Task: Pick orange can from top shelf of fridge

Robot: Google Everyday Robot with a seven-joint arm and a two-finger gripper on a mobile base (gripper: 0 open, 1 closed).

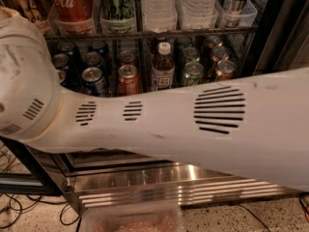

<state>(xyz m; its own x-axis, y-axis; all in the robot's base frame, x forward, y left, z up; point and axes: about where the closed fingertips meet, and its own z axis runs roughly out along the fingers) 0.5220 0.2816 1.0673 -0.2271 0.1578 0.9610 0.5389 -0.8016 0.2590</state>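
My white arm (183, 120) crosses the whole view in front of the fridge (159, 185), and its round joint (24, 86) fills the left side. The gripper is out of view. A copper-orange can (18, 1) stands at the far left of the top shelf (193, 32), partly cut off by the picture's top edge and by the joint. Beside it on that shelf are a red Coca-Cola can (72, 4), a green can (118, 4) and clear water bottles (159, 6).
The rack below holds several short cans (128, 76) and a small bottle with a white cap (163, 66). The fridge's dark door frame (280, 28) stands at the right. Cables (19, 211) lie on the speckled floor at the left. A clear bin (130, 221) sits at the bottom.
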